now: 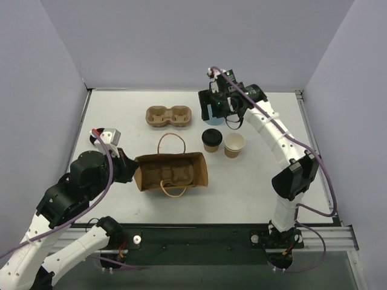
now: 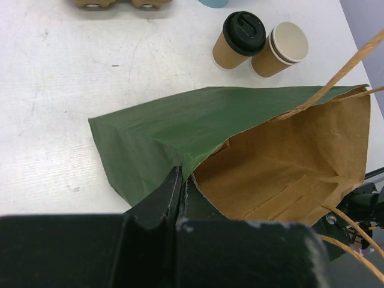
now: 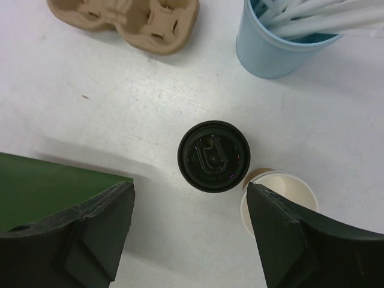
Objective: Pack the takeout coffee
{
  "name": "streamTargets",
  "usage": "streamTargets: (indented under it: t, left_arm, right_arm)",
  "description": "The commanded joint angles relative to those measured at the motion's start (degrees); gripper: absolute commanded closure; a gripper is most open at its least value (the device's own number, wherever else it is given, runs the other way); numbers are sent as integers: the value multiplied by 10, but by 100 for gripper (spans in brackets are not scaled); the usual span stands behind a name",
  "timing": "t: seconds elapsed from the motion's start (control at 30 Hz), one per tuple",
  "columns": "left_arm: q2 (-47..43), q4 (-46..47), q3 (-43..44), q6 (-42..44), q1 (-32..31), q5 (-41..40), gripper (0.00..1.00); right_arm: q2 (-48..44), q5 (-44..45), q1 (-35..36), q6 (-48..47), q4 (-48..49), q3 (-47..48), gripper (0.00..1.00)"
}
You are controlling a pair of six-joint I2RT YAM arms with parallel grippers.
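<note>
Item 1, takeout coffee [image 1: 234, 145]: small tan paper cup with a white rim and a cream inside. It stands upright on the tabletop [image 1: 121, 115], right of centre and outside the bag. It is just beside, possibly touching, item 2 on that cup's right.

Item 2, black-lidded tan cup [image 1: 211, 140]: upright, between item 1 and the bag.

Item 3, paper bag [image 1: 172, 172]: green outside, brown inside. It stands upright near the front edge, with its twine handles [image 1: 172, 142] loose.

Item 4, pulp cup carrier [image 1: 169, 116]: two holes, behind the bag.

Item 5, light-blue cup [image 3: 270, 54]: holds white straws [image 3: 312, 15], behind the two tan cups.

Left gripper [image 2: 182, 180]: jaws pinched fully together on the bag's edge.

Right gripper [image 3: 189, 198]: jaws spread wide and holding nothing. It is above the tan cups, with the lidded cup centred between the fingers.
</note>
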Motion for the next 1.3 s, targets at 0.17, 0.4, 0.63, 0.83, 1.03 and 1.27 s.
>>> streamTargets:
  t: [0.17, 0.4, 0.63, 0.83, 1.03, 1.27]
  left_arm:
    - [-9, -62, 53, -119, 1, 10, 100]
    - [-38, 98, -21, 9, 1, 72, 100]
    - [-44, 213, -78, 97, 1, 97, 100]
    - [-45, 241, -97, 153, 2, 98, 100]
    - [-32, 231, -94, 153, 2, 118, 100]
    - [-35, 205, -92, 150, 2, 114, 100]
  right_arm:
    - [-112, -18, 0, 93, -119, 40, 25]
    - [-113, -23, -2, 5, -84, 5, 24]
    - [-112, -44, -18, -15, -15, -62, 21]
    - [-53, -48, -29, -63, 3, -73, 20]
    - [-19, -32, -29, -74, 5, -64, 20]
    - [0, -33, -29, -86, 7, -67, 20]
